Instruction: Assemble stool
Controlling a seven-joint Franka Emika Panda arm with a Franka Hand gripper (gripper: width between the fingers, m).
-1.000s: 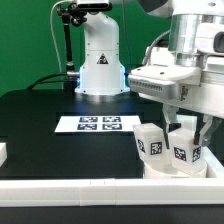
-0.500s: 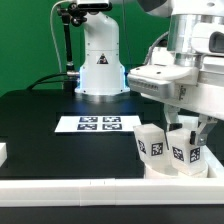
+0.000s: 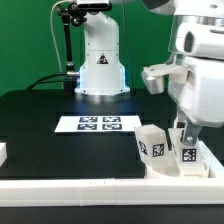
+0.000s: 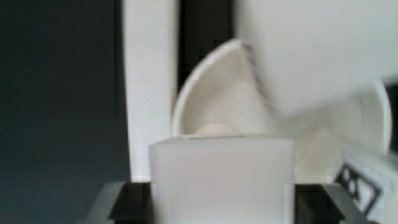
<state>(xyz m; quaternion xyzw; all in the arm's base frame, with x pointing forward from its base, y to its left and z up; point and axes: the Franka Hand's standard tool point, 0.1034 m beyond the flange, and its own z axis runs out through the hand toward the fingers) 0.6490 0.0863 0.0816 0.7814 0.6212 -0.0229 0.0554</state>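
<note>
In the exterior view the white round seat disc [image 3: 163, 169] lies at the front right of the black table, with three tagged leg blocks upright on it. My gripper [image 3: 187, 136] comes straight down on the right leg block [image 3: 188, 152] and is shut on it. Another leg block [image 3: 150, 144] stands free just to its left. In the wrist view the held leg block [image 4: 221, 170] fills the gap between both dark fingers [image 4: 121, 200], with the curved seat disc [image 4: 228, 92] beyond it.
The marker board [image 3: 100, 124] lies flat mid-table in front of the arm's base [image 3: 100, 70]. A long white rail [image 3: 80, 188] runs along the front edge, seen in the wrist view as a white rail [image 4: 151, 70]. A small white piece [image 3: 3, 152] sits at the exterior view's left edge.
The wrist has turned about its vertical axis while staying over the right leg block; the hand now shows a narrower side. The left leg block has not moved.
</note>
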